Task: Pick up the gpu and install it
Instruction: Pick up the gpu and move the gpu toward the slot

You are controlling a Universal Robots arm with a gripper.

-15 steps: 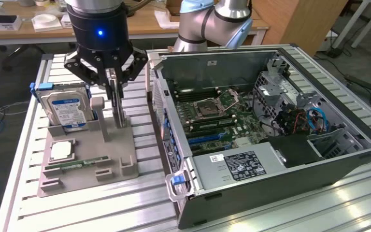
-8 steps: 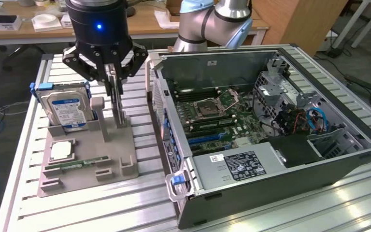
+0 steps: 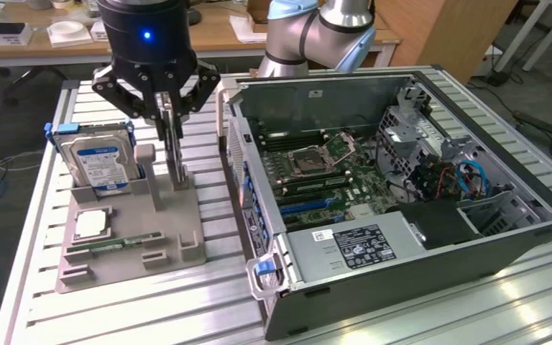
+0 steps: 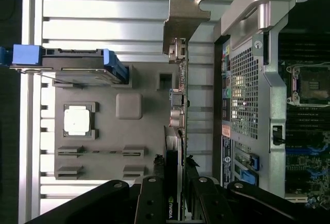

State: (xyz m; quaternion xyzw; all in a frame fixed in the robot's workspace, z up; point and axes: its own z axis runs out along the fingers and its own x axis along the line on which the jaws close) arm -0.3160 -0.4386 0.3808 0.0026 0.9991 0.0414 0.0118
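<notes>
The gpu is a thin dark card standing on edge, reaching down to the grey parts holder on the exterior view's left. My gripper hangs straight above it, its black fingers pressed against both faces of the card's top edge. In the wrist view the gpu runs edge-on away from my gripper, ending in its metal bracket. Whether the card's lower edge still sits in the holder slot, I cannot tell. The open computer case lies to the exterior view's right, its motherboard exposed.
A hard drive with blue rails stands in the holder beside the card. A processor chip and a green memory stick lie lower on the holder. The case wall runs close alongside the card. A power supply fills the case's near corner.
</notes>
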